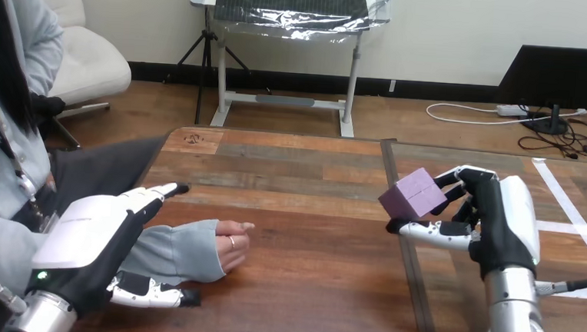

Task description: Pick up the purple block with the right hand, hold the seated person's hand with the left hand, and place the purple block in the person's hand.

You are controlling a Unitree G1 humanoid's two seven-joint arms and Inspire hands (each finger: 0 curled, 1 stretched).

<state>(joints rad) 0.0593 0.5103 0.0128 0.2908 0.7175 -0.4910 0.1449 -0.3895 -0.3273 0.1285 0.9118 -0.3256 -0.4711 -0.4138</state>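
The purple block [414,193] is raised above the table at the right, pinched between the thumb and curled fingers of my right hand [495,221]. The person's hand [229,245] rests on the wooden table [312,182] left of centre, loosely closed, knuckles toward the middle. My left hand [94,235] lies over the person's grey-sleeved forearm [173,253] at the lower left. Its fingers [158,194] stretch straight along the far side of the sleeve and its thumb [152,292] lies on the near side, not curled round it.
A dark seam [404,257] runs down the table between the person's hand and my right hand. White tape lines [572,221] mark the table's right part. The person sits at the left edge.
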